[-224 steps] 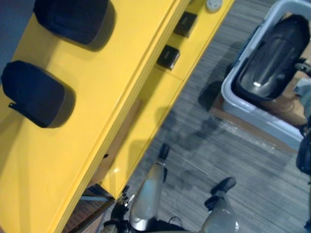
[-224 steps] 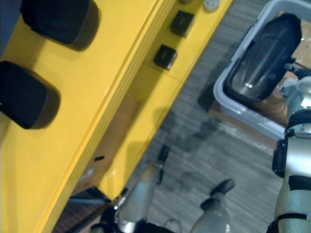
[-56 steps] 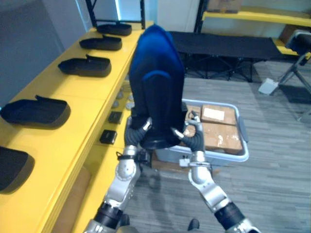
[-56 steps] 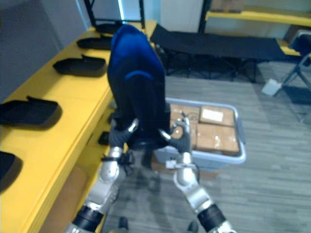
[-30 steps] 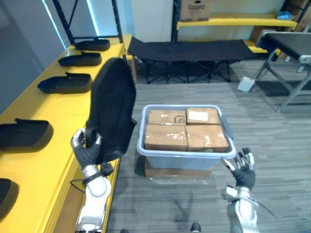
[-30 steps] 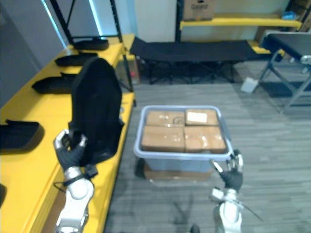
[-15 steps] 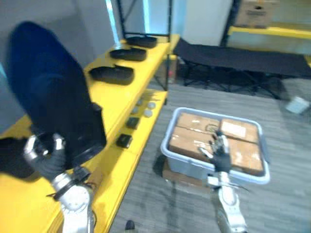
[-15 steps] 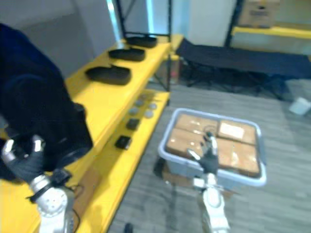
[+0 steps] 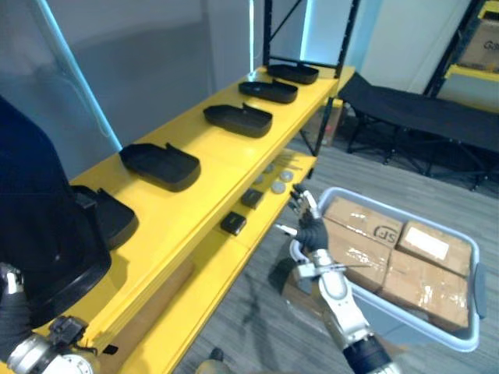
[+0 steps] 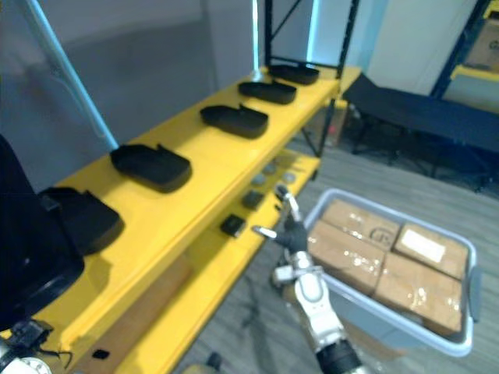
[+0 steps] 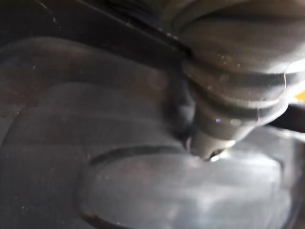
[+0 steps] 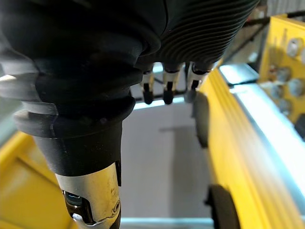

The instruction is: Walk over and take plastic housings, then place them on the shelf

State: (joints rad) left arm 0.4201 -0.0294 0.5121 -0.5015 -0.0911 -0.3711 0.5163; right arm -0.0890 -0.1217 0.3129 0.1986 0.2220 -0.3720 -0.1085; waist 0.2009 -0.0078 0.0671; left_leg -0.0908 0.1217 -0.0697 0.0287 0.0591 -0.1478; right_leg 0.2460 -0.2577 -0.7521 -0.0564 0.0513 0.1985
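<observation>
- Carrying the load is the left hand (image 9: 11,315), low at the robot's left side. A big black housing (image 9: 39,226) stands upright just above it and touches it.
- That hand is clasped round the housing, though the housing covers most of it. Its wrist view has glossy dark plastic pressed close against the cover.
- The right hand (image 9: 309,228) is released and holds nothing. Its fingers (image 12: 166,90) are straight and spread, and it hangs in the air between the shelf's front edge and the bin.
- The held housing is over the near end of the yellow shelf (image 9: 218,156) and not yet down on it.
- It partly hides the nearest one in a row of housings (image 9: 160,165), which lie flat and spaced apart along the shelf top, running away from the robot.
- By my reading, the pick-up and the walk over are done, and several housings are already shelved.
- What is left for this one is to tip it flat, set it on bare shelf at the robot's end of the row, and let go.
- Farther out, small black parts (image 9: 232,224) sit on the lower level (image 9: 195,265).
- A grey bin (image 9: 341,192) of cardboard boxes (image 9: 421,269) stands on the floor at the robot's right.
</observation>
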